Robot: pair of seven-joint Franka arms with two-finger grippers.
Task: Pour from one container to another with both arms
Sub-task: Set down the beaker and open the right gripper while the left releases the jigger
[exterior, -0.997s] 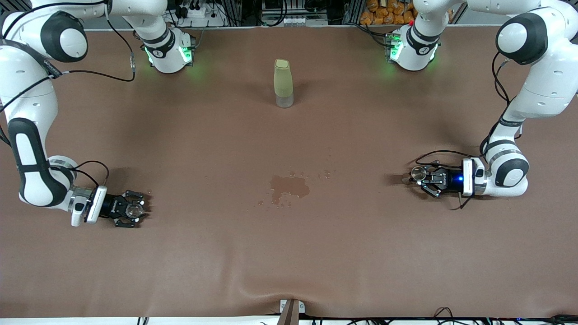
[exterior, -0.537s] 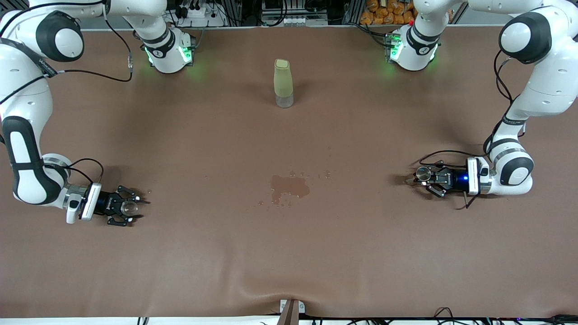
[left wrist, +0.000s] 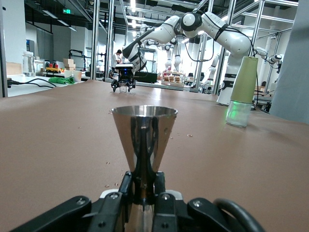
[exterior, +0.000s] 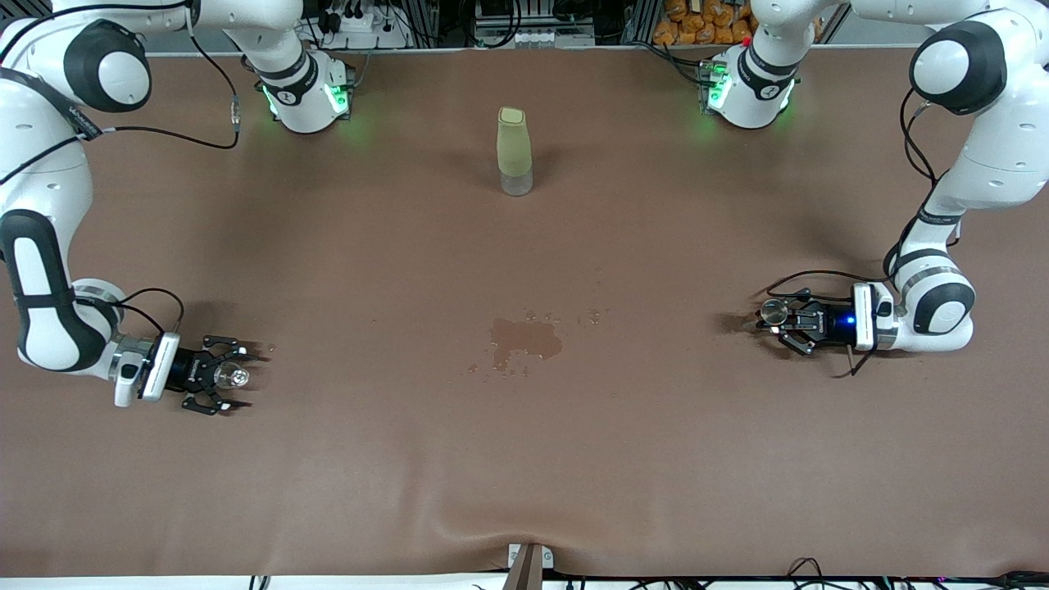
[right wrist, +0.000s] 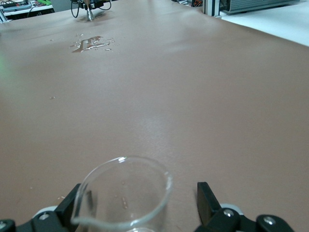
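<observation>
Glass cup [exterior: 237,377] stands between open right gripper [exterior: 232,378] fingers.

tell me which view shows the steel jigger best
The left wrist view: the jigger fills the centre, upright, with the left gripper shut on its narrow waist. The front view shows it only as a tiny shiny rim from above. The right wrist view shows it as a distant speck.

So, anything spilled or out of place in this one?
Yes. A wet puddle with scattered droplets darkens the middle of the table, nearer the front camera than the upright green bottle. Neither the glass cup nor the steel jigger stands near it.
</observation>
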